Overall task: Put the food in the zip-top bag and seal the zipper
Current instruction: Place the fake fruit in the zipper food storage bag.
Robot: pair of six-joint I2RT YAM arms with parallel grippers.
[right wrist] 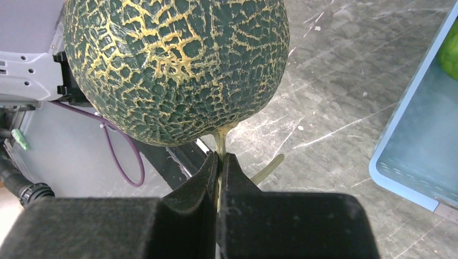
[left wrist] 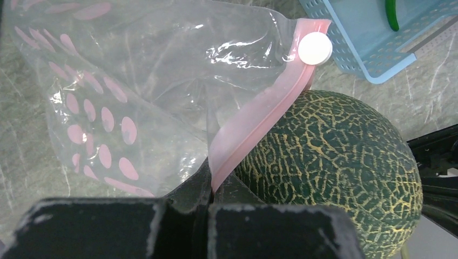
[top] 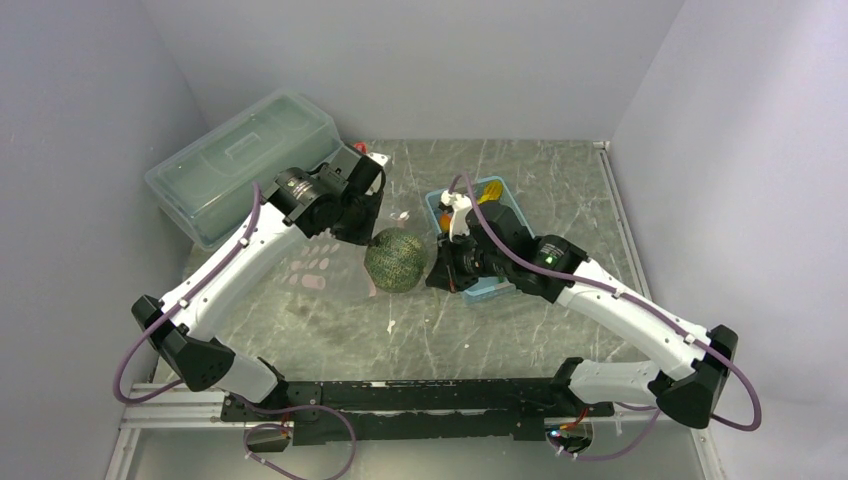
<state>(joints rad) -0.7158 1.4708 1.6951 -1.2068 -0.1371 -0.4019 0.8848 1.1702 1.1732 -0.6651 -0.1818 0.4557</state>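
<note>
Zip-top bag [left wrist: 108,124], clear with pink dots, hangs from the left claw above the grey table [top: 480,320], left of the melon [left wrist: 335,167]. Its pink zipper [left wrist: 259,113] runs from the left claw [left wrist: 210,186] up to a round white slider [left wrist: 315,48]. That claw's fingers are pressed together on the near end of the strip, pinching it. The netted green melon sits just right of the strip and seems to touch it; whether any of it has passed the bag's mouth cannot be told.

The right claw [right wrist: 219,164] is clamped on the melon's pale stem [right wrist: 220,141], with the fruit directly beyond its fingertips. In the overhead view the two claws flank the melon, left and right. A light-blue basket [top: 478,205] behind the right claw holds yellow bananas [top: 490,187]. A translucent lidded box [top: 240,160] stands at the far left.
</note>
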